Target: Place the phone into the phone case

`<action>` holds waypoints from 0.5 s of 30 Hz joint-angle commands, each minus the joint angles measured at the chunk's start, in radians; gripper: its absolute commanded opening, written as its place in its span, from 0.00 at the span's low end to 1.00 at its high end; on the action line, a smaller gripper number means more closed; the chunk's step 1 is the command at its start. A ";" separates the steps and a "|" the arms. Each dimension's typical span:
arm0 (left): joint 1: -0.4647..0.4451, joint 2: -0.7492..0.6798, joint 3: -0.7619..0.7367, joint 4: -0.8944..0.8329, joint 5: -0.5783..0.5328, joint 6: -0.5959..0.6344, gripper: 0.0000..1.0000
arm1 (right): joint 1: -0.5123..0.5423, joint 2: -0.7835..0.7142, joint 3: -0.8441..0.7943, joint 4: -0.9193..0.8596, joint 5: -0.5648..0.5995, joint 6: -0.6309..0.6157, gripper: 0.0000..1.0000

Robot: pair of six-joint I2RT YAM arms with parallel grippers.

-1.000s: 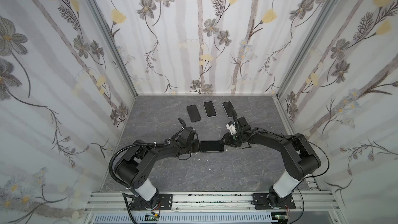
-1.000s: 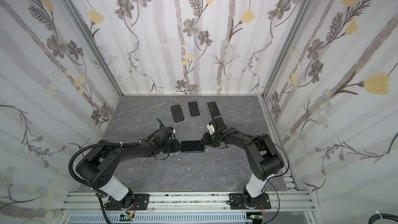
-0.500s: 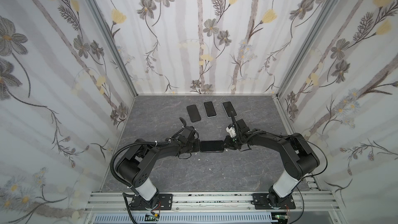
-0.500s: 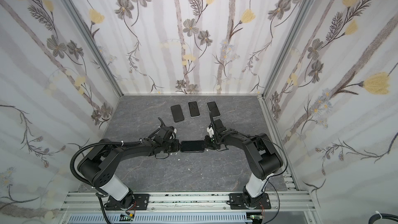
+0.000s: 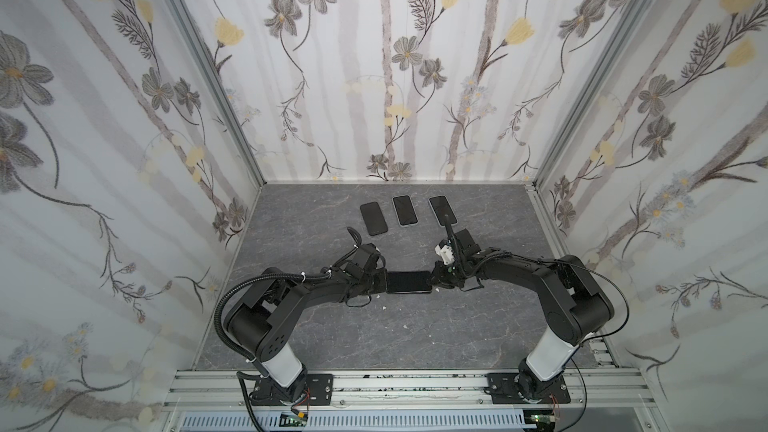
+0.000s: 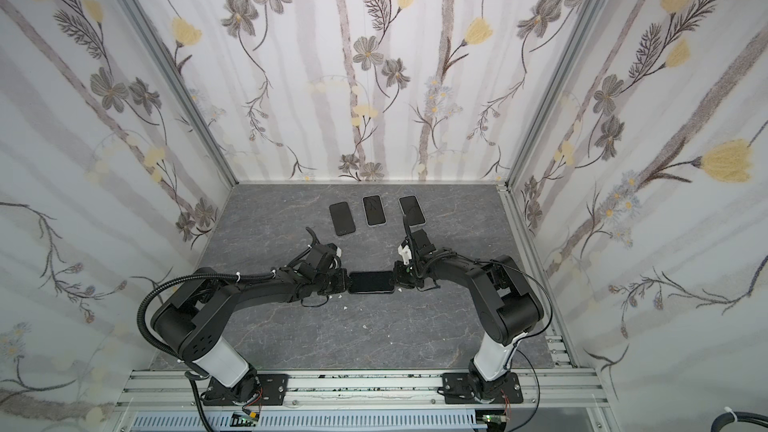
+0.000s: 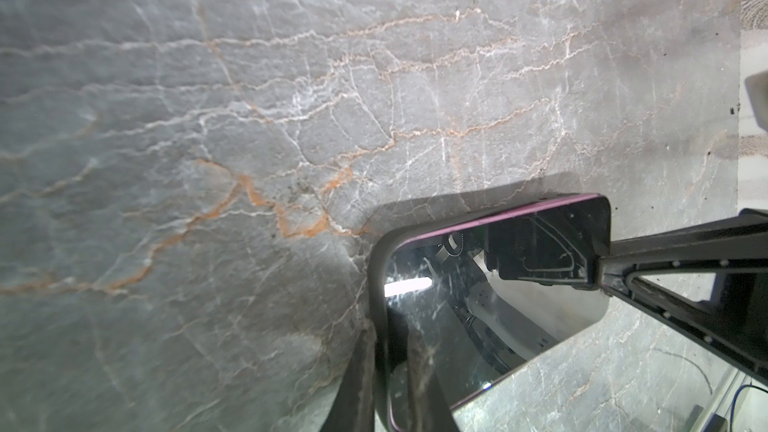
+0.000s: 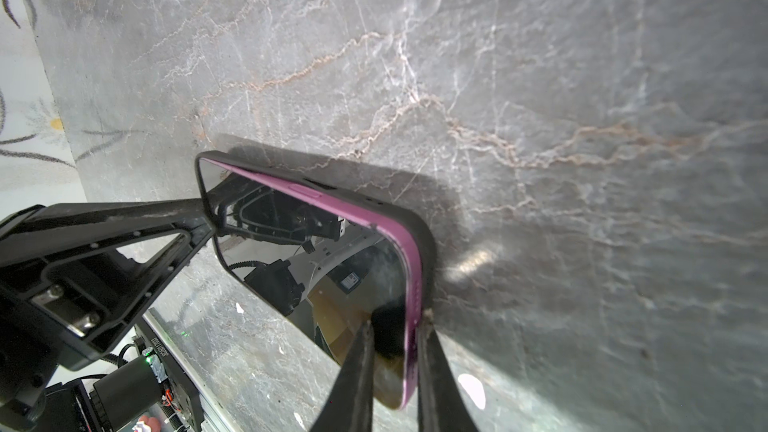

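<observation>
When I look down at the table (image 5: 332,334) in both top views, I start on the left. My left end effector (image 5: 382,282) (image 6: 345,282) lies low, reaching in toward the middle. It is at the left short end of the phone (image 5: 408,282) (image 6: 371,282). In the left wrist view its two fingers (image 7: 357,371) stand close together, one on each side of that end. They pinch it, black rim and all, so this end effector (image 7: 384,351) is narrow and holding the phone (image 7: 478,305).

Near the middle of the table, the phone lies flat and sideways between my two arms, dark glass up. The phone case (image 8: 424,234) is black and sits under it and around it. In the right wrist view a purple side of the phone (image 8: 332,276) shows above the black rim along one long side. So that side is not all the way down in the case.

My right end effector (image 5: 434,280) (image 6: 395,280) is at the right short end. Its fingers (image 8: 353,367) are close together too, one on the glass and one at the outer edge. This end effector (image 8: 395,351) is narrow and holding the phone.

Far back by the wall lie three more phones in a row: the left one (image 5: 373,218), the middle one (image 5: 404,210) and the right one (image 5: 442,209). They are well apart from both end effectors.
</observation>
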 commanded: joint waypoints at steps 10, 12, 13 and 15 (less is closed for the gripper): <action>-0.010 -0.032 -0.028 -0.069 -0.069 0.045 0.15 | 0.007 -0.021 0.008 -0.065 0.081 -0.055 0.28; -0.010 -0.030 -0.029 -0.069 -0.069 0.047 0.15 | 0.006 -0.031 0.008 -0.079 0.089 -0.057 0.26; -0.011 -0.031 -0.029 -0.070 -0.067 0.046 0.15 | 0.006 -0.037 0.007 -0.083 0.090 -0.060 0.25; -0.010 -0.030 -0.028 -0.071 -0.067 0.048 0.15 | 0.006 -0.045 0.005 -0.090 0.091 -0.059 0.23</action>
